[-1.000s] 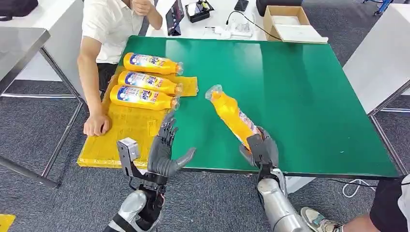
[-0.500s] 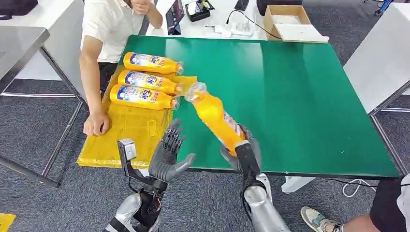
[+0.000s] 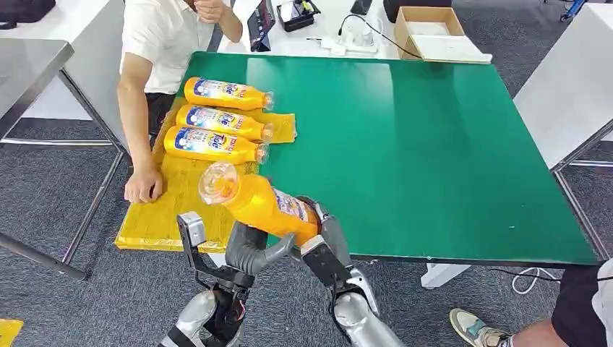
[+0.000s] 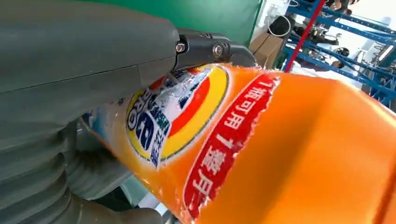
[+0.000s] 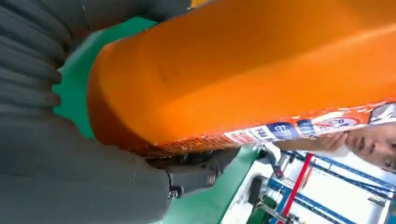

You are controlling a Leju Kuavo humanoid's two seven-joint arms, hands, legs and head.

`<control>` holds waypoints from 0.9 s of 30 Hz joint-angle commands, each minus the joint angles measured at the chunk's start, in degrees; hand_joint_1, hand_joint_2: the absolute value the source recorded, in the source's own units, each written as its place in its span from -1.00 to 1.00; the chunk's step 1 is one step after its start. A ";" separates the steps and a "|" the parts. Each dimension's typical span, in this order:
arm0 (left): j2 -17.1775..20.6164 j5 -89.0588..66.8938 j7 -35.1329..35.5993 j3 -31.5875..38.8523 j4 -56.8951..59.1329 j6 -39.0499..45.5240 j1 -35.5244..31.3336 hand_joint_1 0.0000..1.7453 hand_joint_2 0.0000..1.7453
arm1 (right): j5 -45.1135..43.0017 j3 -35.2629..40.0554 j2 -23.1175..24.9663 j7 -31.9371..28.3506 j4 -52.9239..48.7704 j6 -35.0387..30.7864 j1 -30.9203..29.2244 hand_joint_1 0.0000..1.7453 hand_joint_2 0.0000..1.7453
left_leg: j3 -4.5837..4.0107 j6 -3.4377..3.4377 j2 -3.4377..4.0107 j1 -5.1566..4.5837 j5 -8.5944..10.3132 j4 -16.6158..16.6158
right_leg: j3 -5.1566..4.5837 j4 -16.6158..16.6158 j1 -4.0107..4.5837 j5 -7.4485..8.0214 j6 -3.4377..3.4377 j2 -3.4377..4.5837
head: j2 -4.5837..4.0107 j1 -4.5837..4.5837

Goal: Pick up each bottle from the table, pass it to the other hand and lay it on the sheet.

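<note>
Three orange bottles (image 3: 217, 118) are lying on the yellow sheet (image 3: 189, 195) while the right hand (image 3: 323, 235) is holding a fourth bottle (image 3: 256, 202) above the green desk's (image 3: 434, 144) near edge, resting against the left hand's (image 3: 249, 249) spread fingers.

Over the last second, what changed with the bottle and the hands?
The right hand swung the orange bottle it holds leftward across the green table, bringing it over the left hand, whose thumb now lies against it. The bottle's cap end went from pointing away to pointing toward the yellow sheet. The three bottles on the sheet and the person's hand stayed put.
</note>
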 commanded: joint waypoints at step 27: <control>0.58 -0.91 -3.12 0.66 -1.65 0.22 -1.83 1.00 1.00 | 1.63 10.47 -1.15 3.02 7.87 5.87 -4.38 0.94 1.00 | 0.12 -0.04 -0.05 0.04 -0.02 -0.04 | 0.12 -0.05 0.05 -0.05 -0.08 -0.08 | 0.00 0.00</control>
